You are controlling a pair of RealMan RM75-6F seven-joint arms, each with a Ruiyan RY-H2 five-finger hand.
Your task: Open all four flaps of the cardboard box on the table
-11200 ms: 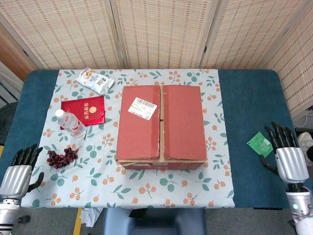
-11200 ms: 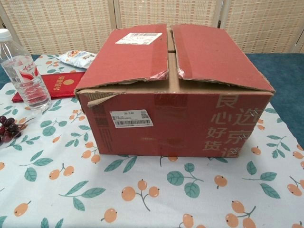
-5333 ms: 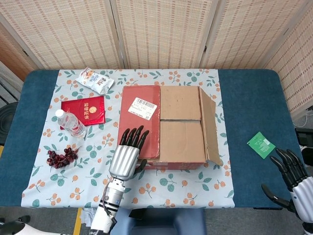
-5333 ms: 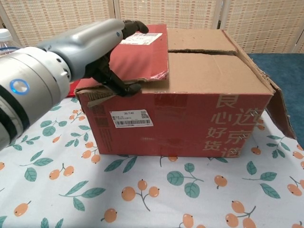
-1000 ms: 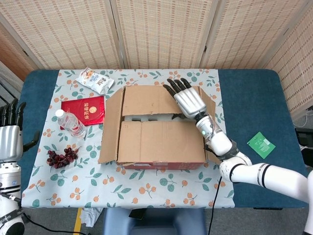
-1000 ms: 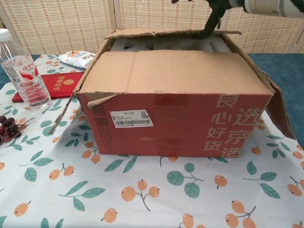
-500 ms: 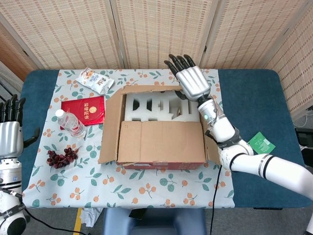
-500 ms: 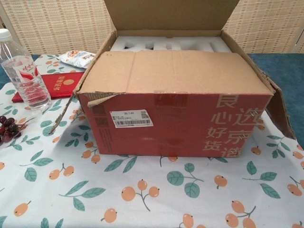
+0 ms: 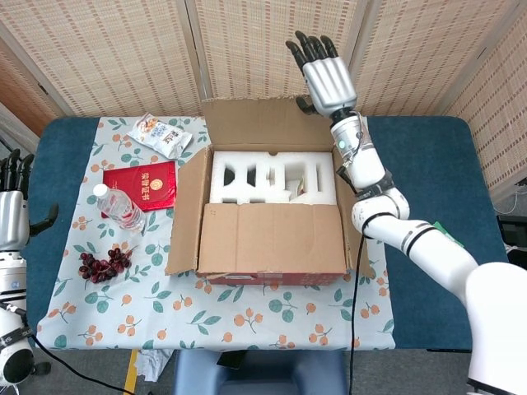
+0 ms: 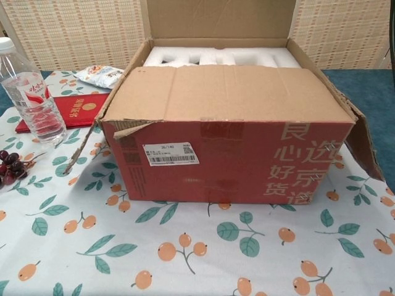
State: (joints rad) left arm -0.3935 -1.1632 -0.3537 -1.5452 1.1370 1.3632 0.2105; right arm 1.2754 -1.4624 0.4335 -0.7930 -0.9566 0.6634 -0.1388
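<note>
The red cardboard box (image 9: 272, 276) sits mid-table. Its far flap (image 9: 259, 123) stands upright, the left flap (image 9: 185, 210) is folded outward and the right flap (image 9: 352, 230) hangs down the side. The near flap (image 9: 268, 239) lies flat over the front half. White foam packing (image 9: 272, 181) shows in the back half. My right hand (image 9: 325, 78) is raised at the far flap's top right corner, fingers spread, holding nothing. My left hand (image 9: 12, 210) hovers off the table's left edge, fingers apart. The chest view shows the box (image 10: 228, 154), the upright flap (image 10: 216, 18) and the foam (image 10: 216, 57), but no hands.
Left of the box lie a water bottle (image 9: 119, 207), a red booklet (image 9: 142, 185), a snack bag (image 9: 159, 134) and a bunch of grapes (image 9: 103, 263). A woven folding screen (image 9: 263, 49) stands right behind the table.
My right hand has risen and moved back, and the far flap has swung from half-raised to fully upright. More foam is exposed. The left hand stays at the left edge.
</note>
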